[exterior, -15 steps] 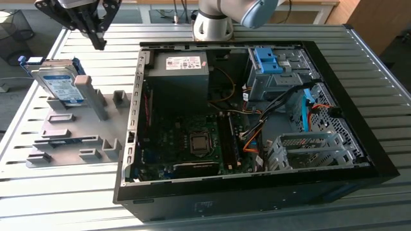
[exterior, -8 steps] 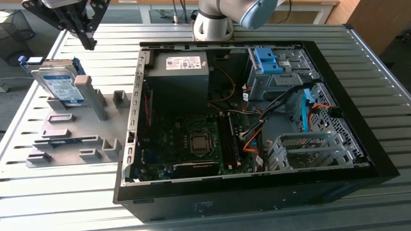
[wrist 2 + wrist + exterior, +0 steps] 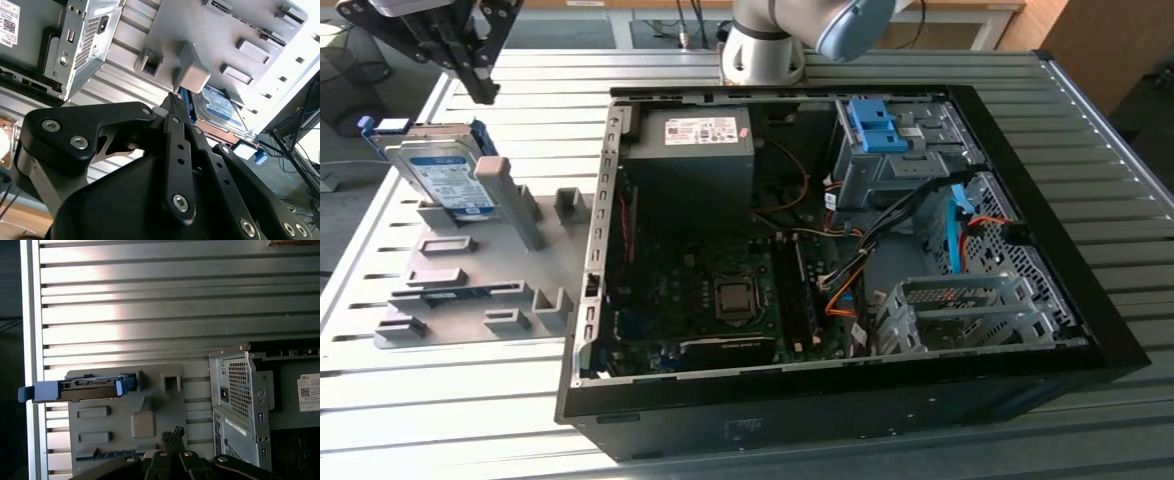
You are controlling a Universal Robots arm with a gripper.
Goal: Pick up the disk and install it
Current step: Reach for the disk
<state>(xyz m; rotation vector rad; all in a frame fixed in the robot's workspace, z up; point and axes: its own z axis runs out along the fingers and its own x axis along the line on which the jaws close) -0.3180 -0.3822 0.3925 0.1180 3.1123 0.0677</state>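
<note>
The disk (image 3: 443, 180) was stood on edge at the fixture plate's (image 3: 470, 292) corner for easy grasping; near it, the gripper (image 3: 483, 93) was closed, empty.

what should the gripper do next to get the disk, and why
Probably open the gripper first: it looks shut and hangs above the disk, apart from it. The disk stands tilted on edge in the grey holder, not yet gripped.

Black hand (image 3: 482, 92) high at the exterior view's left, pointed downward, fingers (image 3: 176, 131) pressed tip to tip.
</note>
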